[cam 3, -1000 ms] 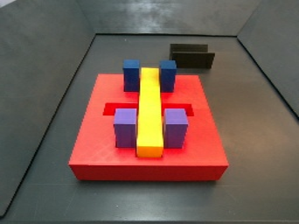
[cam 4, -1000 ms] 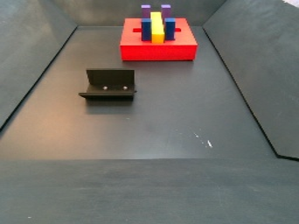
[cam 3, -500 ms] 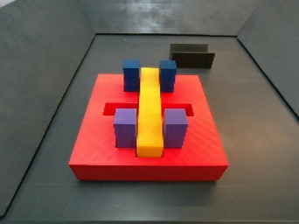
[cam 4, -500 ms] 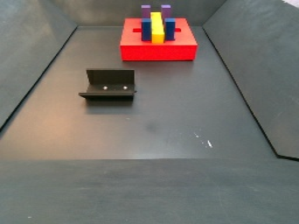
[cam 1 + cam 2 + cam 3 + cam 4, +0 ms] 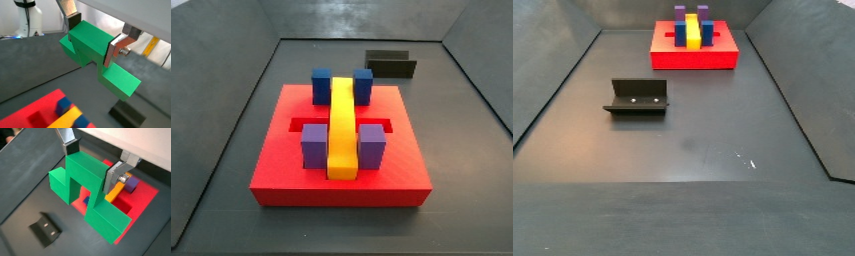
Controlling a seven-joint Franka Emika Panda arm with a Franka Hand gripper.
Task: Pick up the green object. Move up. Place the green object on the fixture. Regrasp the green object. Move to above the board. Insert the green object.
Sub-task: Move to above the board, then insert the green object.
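In both wrist views my gripper (image 5: 95, 36) (image 5: 92, 164) is shut on the green object (image 5: 90, 50) (image 5: 80, 185), a zigzag-shaped block hanging well above the floor, with a silver finger on each side of its upper arm. Below it lie the red board (image 5: 39, 107) (image 5: 143, 203) and the black fixture (image 5: 127, 114) (image 5: 45, 229). Both side views show the board (image 5: 305, 170) (image 5: 694, 58) and the fixture (image 5: 390, 64) (image 5: 637, 98), with nothing on the fixture. Neither the gripper nor the green object appears in them.
On the board stand a long yellow bar (image 5: 342, 125), two blue blocks (image 5: 322, 85) and two purple blocks (image 5: 314, 145). Dark sloping walls (image 5: 245, 90) enclose the grey floor (image 5: 687, 140). A white stand (image 5: 30, 17) shows beyond the enclosure.
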